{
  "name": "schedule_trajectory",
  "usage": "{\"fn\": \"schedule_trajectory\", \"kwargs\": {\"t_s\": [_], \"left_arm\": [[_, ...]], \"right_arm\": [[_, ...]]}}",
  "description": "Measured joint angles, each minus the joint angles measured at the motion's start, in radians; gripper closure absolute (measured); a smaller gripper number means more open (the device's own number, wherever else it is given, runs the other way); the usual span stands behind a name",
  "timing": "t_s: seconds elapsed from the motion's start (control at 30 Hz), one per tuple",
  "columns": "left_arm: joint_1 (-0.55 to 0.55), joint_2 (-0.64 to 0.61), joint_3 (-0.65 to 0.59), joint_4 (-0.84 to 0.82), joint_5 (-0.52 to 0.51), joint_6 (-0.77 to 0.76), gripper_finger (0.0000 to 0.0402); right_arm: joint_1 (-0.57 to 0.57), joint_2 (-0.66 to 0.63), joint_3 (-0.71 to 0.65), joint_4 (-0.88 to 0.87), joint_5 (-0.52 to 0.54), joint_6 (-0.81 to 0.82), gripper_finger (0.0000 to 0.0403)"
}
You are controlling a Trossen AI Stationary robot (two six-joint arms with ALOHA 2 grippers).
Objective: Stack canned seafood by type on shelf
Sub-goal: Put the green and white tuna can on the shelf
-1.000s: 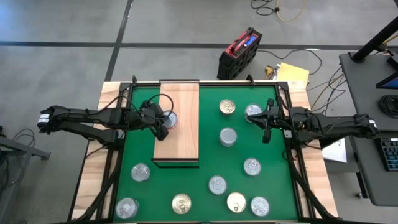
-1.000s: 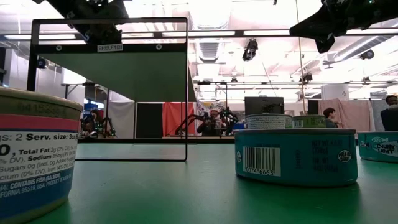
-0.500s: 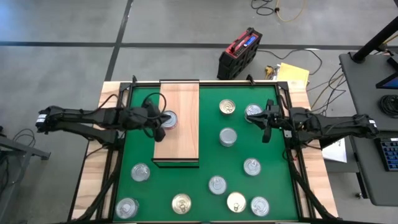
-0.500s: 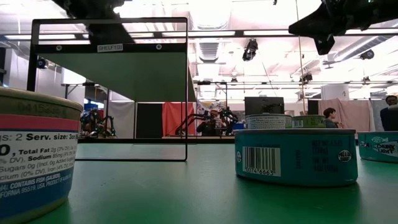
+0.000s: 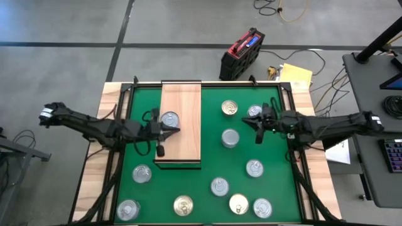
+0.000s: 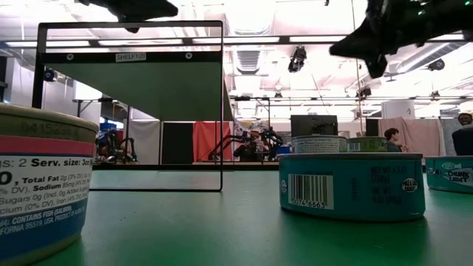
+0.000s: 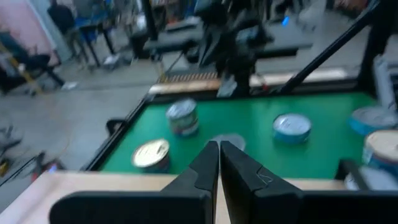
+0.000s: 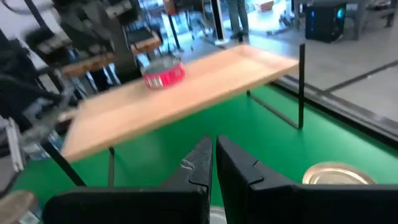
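Note:
One silver-lidded, red-sided can (image 5: 169,119) (image 8: 163,71) stands on the raised wooden shelf (image 5: 182,141). Several more cans sit on the green mat, among them silver ones (image 5: 254,112) (image 5: 230,138) and gold ones (image 5: 183,204) (image 5: 239,203). My left gripper (image 5: 162,134) (image 7: 219,148) hovers shut over the shelf, just on the near side of that can, and touches nothing. My right gripper (image 5: 257,124) (image 8: 213,147) hangs shut above the mat, beside the silver can at the far right, also touching nothing.
The shelf stands on a black frame (image 6: 129,52) above the mat. Cans cluster along the near edge (image 5: 219,186) (image 5: 142,173) and fill the foreground of the low view (image 6: 351,185). A black rail (image 5: 207,83) frames the mat. Bare shelf board lies near and far of the can.
My left gripper has drawn back from the can on the shelf toward the near edge and risen; the can has stayed where it was. My right gripper has moved a little toward the table's left, above the mat.

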Motion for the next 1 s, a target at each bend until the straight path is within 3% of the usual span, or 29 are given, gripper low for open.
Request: {"fn": "schedule_trajectory", "kwargs": {"t_s": [0.17,0.47,0.73,1.0], "left_arm": [[-0.052,0.000,-0.097,0.163,0.000,-0.013,0.0401],[-0.097,0.001,-0.096,0.172,-0.034,-0.098,0.0401],[-0.139,0.001,-0.088,0.150,-0.129,-0.082,0.0401],[-0.139,0.016,-0.088,0.125,-0.146,-0.088,0.0401]], "right_arm": [[0.032,0.112,0.001,0.042,-0.005,0.037,0.0390],[0.134,0.206,0.078,0.013,0.001,0.064,0.0390],[0.196,0.291,0.199,-0.194,0.082,0.132,0.0390],[0.202,0.401,0.321,-0.398,0.090,0.219,0.0390]]}}
